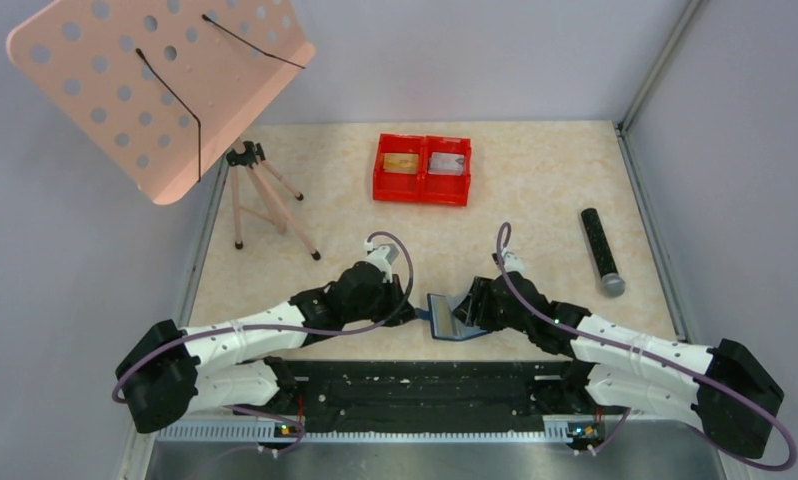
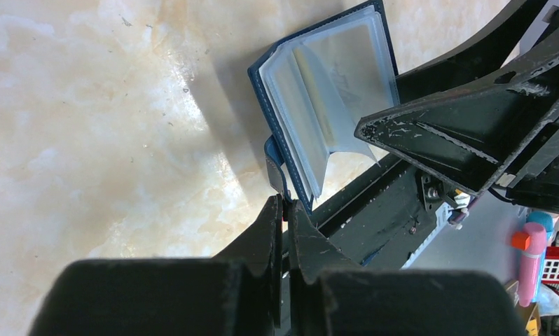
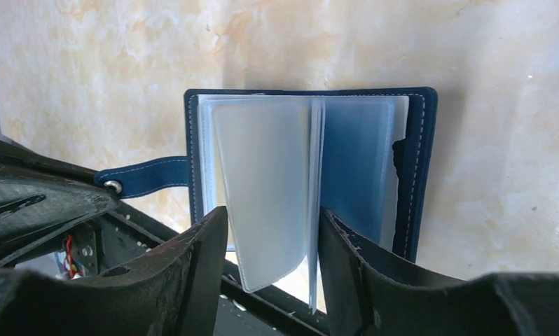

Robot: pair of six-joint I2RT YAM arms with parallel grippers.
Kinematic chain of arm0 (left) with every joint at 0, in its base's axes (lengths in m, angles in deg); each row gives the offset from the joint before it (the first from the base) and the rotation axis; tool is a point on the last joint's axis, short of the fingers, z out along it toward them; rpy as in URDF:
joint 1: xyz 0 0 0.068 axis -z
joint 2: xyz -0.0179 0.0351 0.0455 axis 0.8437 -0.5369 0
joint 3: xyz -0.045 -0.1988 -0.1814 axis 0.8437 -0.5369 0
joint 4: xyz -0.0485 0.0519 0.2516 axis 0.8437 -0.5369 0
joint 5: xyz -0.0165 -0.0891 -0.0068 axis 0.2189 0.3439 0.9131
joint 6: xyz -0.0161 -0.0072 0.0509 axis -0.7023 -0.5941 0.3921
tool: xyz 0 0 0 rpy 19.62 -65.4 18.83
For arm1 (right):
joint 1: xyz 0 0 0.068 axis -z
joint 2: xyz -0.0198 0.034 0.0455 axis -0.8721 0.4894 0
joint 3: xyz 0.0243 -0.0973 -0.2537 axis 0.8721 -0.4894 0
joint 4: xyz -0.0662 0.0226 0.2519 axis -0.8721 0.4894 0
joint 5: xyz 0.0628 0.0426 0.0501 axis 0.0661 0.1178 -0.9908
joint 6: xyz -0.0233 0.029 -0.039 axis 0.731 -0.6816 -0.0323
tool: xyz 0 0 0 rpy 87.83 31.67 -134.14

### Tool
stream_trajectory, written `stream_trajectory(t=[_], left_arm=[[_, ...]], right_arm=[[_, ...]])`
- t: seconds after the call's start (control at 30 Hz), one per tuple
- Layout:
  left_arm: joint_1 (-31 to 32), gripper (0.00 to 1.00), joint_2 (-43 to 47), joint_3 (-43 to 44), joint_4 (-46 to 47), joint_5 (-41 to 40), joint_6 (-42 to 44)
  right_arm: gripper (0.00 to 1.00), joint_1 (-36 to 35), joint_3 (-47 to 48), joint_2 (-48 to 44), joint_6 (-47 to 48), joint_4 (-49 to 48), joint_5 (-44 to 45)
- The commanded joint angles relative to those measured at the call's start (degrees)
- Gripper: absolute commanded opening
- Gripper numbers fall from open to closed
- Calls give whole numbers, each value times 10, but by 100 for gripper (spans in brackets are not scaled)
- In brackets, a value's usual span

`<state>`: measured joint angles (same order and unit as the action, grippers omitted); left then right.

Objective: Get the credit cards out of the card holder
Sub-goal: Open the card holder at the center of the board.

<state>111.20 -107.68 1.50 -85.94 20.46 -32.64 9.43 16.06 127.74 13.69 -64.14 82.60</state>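
Observation:
The card holder is a navy bifold standing open near the table's front edge, between my two grippers. My left gripper is shut on its closure tab. My right gripper is open, its fingers either side of the frosted plastic sleeves that fan out from the spine. There is a gap between the left finger and the nearest sleeve. Whether a card sits in these sleeves I cannot tell. A gold-tan credit card and a silver-grey one lie in the red tray.
A black cylinder with a grey end lies at the right. At the back left a small tripod stands under a pink perforated board. The black base rail runs just in front of the holder.

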Motion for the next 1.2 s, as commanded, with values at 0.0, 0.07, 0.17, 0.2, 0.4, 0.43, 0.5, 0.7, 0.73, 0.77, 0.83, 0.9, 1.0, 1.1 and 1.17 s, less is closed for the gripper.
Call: stream_trajectory(t=[0.0, 0.07, 0.17, 0.2, 0.4, 0.43, 0.5, 0.7, 0.73, 0.77, 0.83, 0.9, 1.0, 1.1, 1.17], left_arm=[[-1, 3, -6, -7, 10, -9, -4], [-1, 3, -7, -9, 10, -10, -4], [-1, 3, -6, -9, 10, -9, -4], [-1, 3, -5, -9, 10, -10, -3], [-1, 3, -4, -7, 9, -8, -3], [-1, 3, -4, -6, 8, -8, -3], [-1, 3, -3, -5, 7, -7, -3], [-1, 7, -2, -2, 2, -7, -3], [-1, 9, -3, 0, 0, -7, -3], [-1, 12, -2, 1, -3, -8, -4], [-1, 17, -1, 9, -18, -16, -6], [-1, 22, -1, 23, -39, -30, -11], [-1, 29, 0, 47, -62, -40, -12], [-1, 35, -2, 68, -68, -39, -14], [-1, 37, -4, 80, -68, -33, -16]], right_arm=[[49, -9, 5, -10, -5, -37, -24], [44, -9, 0, -29, -8, -42, -24], [37, -9, -7, -52, -11, -36, -10], [35, -9, -9, -59, -12, -34, -5], [23, -9, -14, -63, -13, -27, 8], [23, -9, -13, -60, -14, -25, 11], [25, -9, -12, -53, -12, -19, 14], [25, -9, -10, -36, -8, -26, 10], [26, -9, -10, -35, -8, -29, 7], [27, -9, -8, -35, -7, -27, 5], [29, -9, -3, -40, -6, -15, 6], [32, -9, 6, -47, -1, 8, 17], [33, -9, 9, -60, 8, 25, 33], [34, -9, -1, -62, 10, 16, 28], [34, -9, -13, -53, 8, -4, 18]])
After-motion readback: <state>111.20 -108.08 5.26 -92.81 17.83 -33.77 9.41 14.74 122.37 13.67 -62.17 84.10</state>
